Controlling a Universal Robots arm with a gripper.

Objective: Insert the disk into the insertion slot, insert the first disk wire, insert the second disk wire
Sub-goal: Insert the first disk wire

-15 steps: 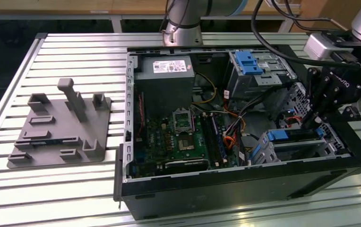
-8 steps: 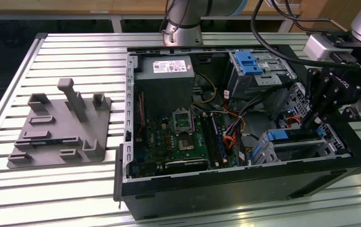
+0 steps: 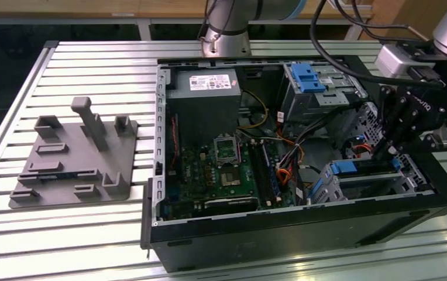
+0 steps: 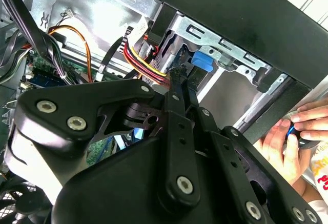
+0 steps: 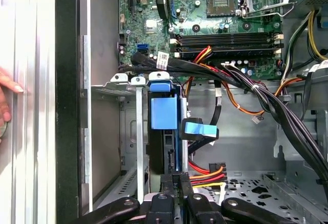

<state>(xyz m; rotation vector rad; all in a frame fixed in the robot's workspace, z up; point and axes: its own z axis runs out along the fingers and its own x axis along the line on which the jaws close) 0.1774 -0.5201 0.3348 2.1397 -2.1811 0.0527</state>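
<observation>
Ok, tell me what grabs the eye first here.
The opened computer case on the slatted table dominates, motherboard exposed. At the exterior view's right the black end effector reaches into it, shut on the disk wire at the blue-railed disk. A person's hand rests just outside the case.

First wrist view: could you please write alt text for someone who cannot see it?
A hard drive in a bright blue plastic carrier sits inside a grey sheet-metal cage, the black pincer close beside red and yellow wires.
</observation>
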